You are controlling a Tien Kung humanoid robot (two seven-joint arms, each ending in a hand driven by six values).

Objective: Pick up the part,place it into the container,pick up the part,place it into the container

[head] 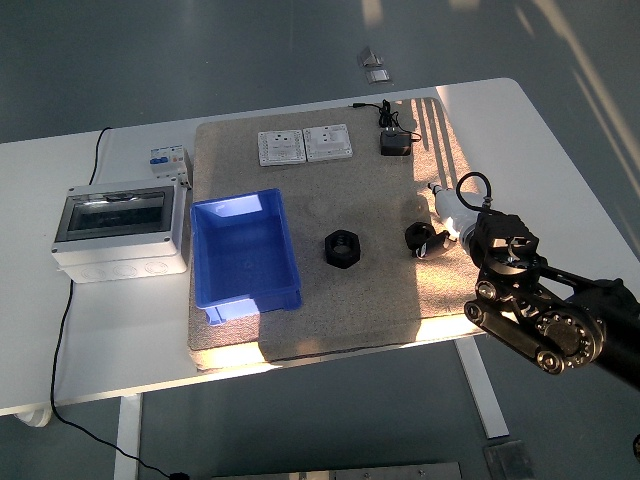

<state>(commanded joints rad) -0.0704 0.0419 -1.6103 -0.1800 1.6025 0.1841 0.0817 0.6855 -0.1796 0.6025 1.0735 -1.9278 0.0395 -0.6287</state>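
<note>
Looking down over the white table (110, 330), you see a tan mat (380, 290) covering its middle, with the blue container (243, 252) sitting on the mat's left half, open side up and with no part inside. Just right of the container, apart from it, lies a black hexagonal nut-shaped part (343, 248), flat on the mat and touched by nothing. Further right, near the mat's right edge, you find a second, smaller black part (424, 238), with the right hand (462, 215) directly beside it. Your right arm (545, 315) comes in from the lower right corner, and its white and black hand is at the mat's edge with a dark cable loop standing up above its wrist. You cannot tell from this view whether its fingers are closed on the small black part or only lying against it; the two overlap and the contact is too small to read. The left arm does not show anywhere. At the far edge of the mat you see two white socket plates (305, 145) side by side, and to their right a small black adapter (392, 142) with its cord curled behind it. Off the mat, on the table's left side, stands a grey enclosure box (122, 232) with a dark see-through lid, and a small breaker unit (167, 158) sits behind it.
</note>
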